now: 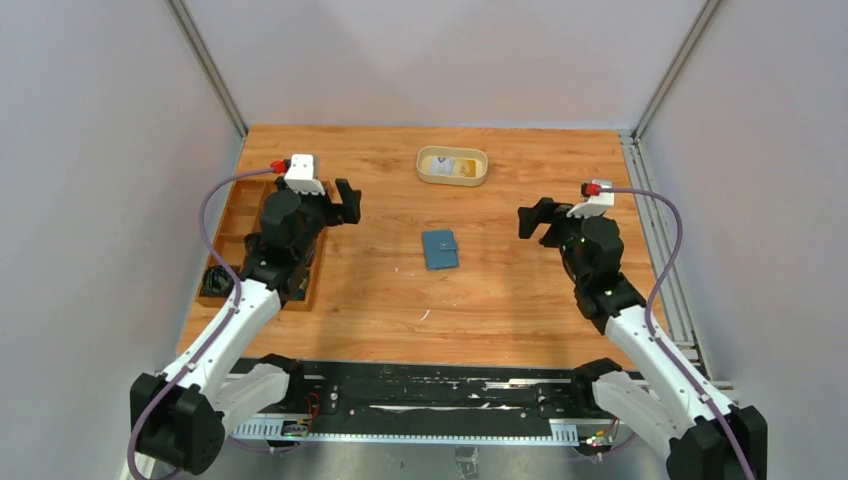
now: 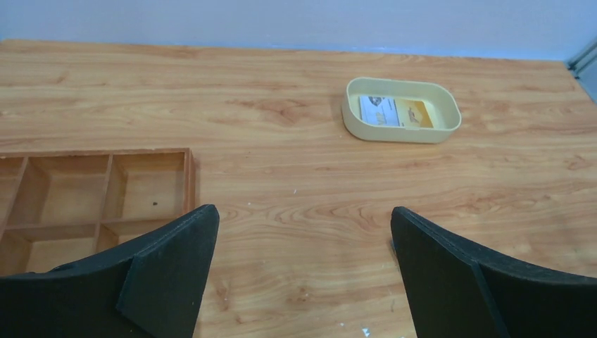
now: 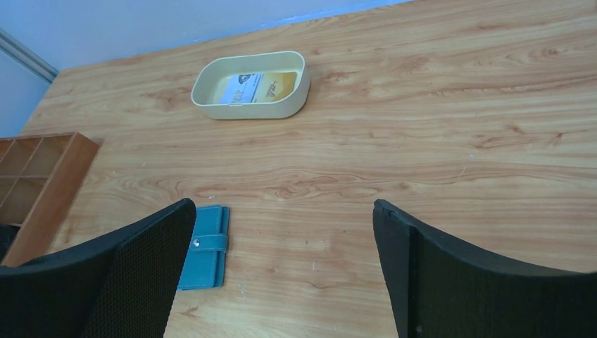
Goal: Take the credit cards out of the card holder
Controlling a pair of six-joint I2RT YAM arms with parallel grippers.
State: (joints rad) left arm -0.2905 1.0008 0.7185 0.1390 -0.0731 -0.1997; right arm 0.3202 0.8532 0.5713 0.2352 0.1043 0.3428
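Top view: card holder (image 1: 440,249) lies folded shut, flat on the worktop (image 1: 380,290), mid-way btw my two arms. Beige tray (image 1: 452,182) sits further back, w/ two credit cards (image 1: 455,167) in it, one pale, one yellowish. My left end effector (image 1: 347,205) hangs above the wooden box (image 1: 228,225). My right end effector (image 1: 533,220) is off to the holder's right. Both are well apart from the holder and carry nothing.

Left wrist: fingers spread wide, nothing btw them. I see the tray and part of the box, but no holder, so this arm isn't aimed at it yet.

Right wrist: fingers also spread wide and empty. The holder is at lower left, snap tab (image 3: 211,243) closed on the right-hand edge. Can't tell if any cards remain inside.

My read: next is opening the holder to check. Best approach, I think:
- left pins the spine side down so it won't slide;
- right comes in low and pinches only the tab;
- peel up and over, don't drag.

The holder is thin, so too shallow a bite prob. slips off.
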